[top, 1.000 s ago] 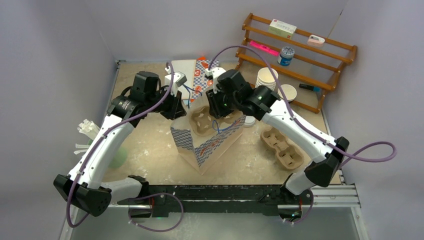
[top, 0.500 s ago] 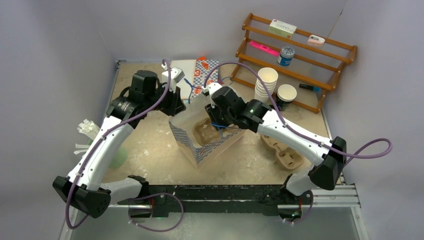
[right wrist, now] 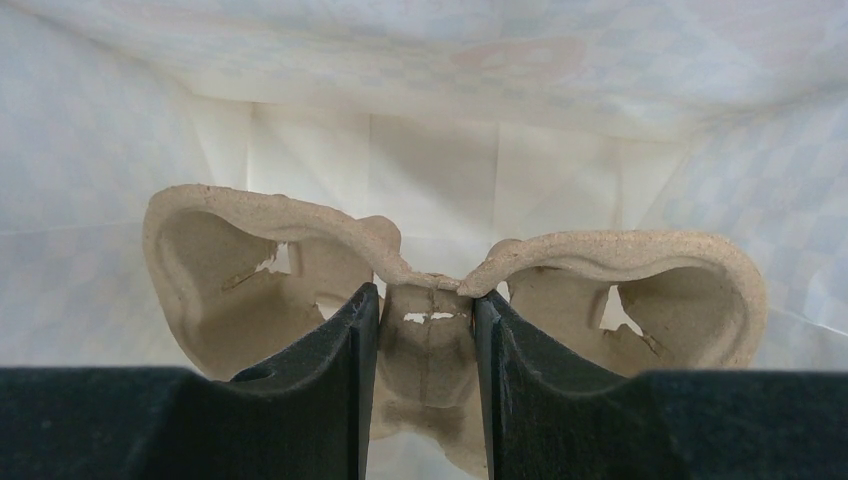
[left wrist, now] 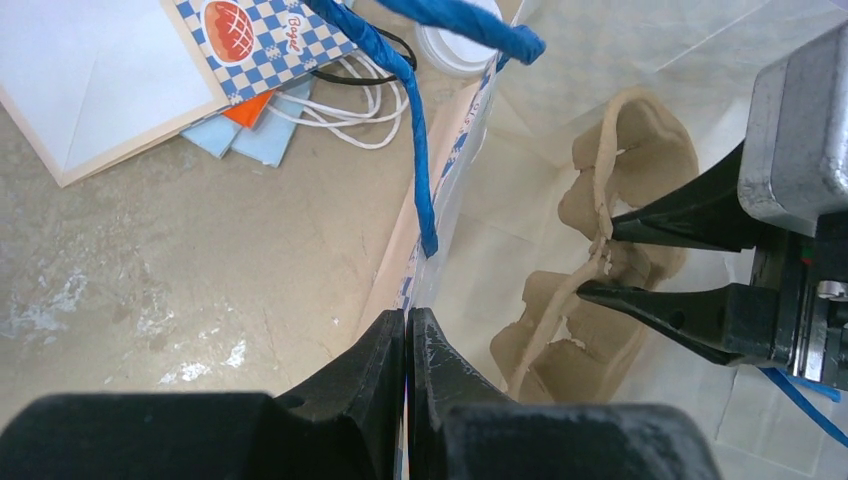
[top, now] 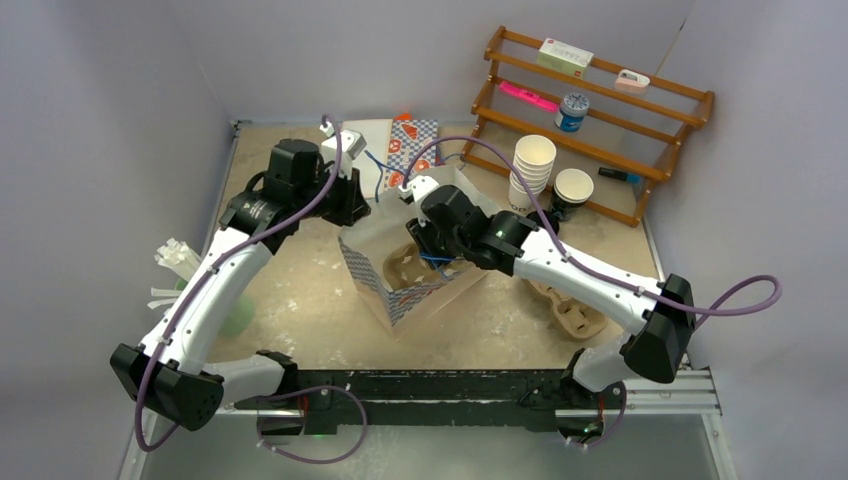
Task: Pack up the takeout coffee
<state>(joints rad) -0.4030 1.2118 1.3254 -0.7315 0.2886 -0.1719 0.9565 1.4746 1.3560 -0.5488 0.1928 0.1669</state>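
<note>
A blue-checked paper bag [top: 400,292] stands open in the middle of the table. My left gripper [left wrist: 408,312] is shut on the bag's back-left rim [left wrist: 440,230], and a blue handle [left wrist: 415,130] hangs over it. My right gripper [right wrist: 427,300] is down inside the bag, shut on the middle post of a brown pulp cup carrier [right wrist: 620,255]. The carrier [top: 405,265] is tilted inside the bag, and its cup wells look empty. In the left wrist view the right gripper [left wrist: 597,250] pinches the carrier [left wrist: 640,160] by its centre. The takeout coffee is out of view.
A second pulp carrier [top: 565,300] lies on the table to the right. A stack of lidless white cups [top: 535,160] and a single cup [top: 573,185] stand before a wooden rack [top: 600,100]. Flat bags [top: 395,140] lie at the back, a white lid [left wrist: 455,45] beside them.
My right gripper has moved down, taking the carrier deeper into the bag. The left gripper kept its grip on the rim and drew it back slightly.
</note>
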